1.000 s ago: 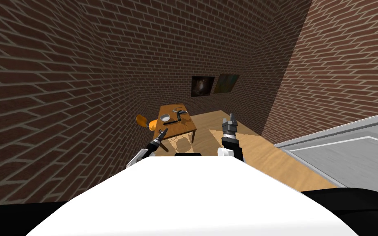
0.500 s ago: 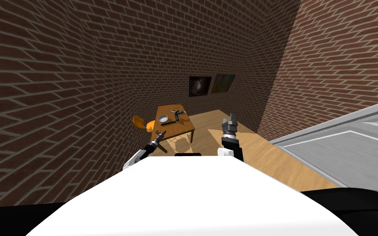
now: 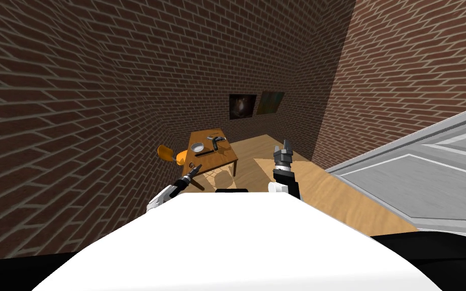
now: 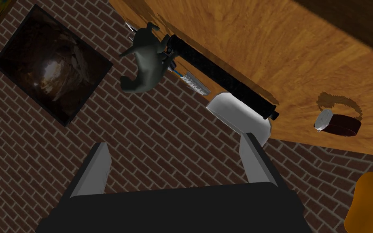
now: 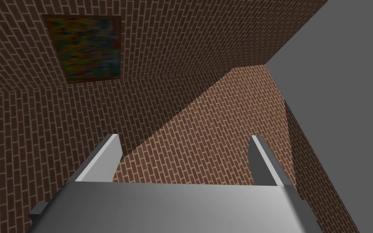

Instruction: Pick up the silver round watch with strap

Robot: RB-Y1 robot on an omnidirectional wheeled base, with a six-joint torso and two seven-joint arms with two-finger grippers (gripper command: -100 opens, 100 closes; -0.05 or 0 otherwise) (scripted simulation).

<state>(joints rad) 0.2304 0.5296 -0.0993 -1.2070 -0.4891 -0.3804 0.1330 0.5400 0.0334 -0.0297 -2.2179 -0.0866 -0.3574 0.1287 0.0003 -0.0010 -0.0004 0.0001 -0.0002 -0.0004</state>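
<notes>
Silver-faced on a dark strap, the round watch [image 4: 337, 121] lies near the edge of the wooden desk [image 4: 303, 60], off to one side of the left end effector [image 4: 173, 142], whose 2 fingers stand released. A pale bowl [image 4: 238, 114] and a black rod [image 4: 222, 79] lie nearby. Brick walls [image 3: 75, 101] enclose the room, and the right end effector [image 5: 184, 137] is also released.

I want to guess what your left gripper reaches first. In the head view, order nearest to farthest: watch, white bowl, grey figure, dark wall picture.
From the left gripper:
1. watch, at the table's near edge.
2. white bowl, farther in.
3. grey figure, toward the far end.
4. dark picture, on the brick wall.
</notes>
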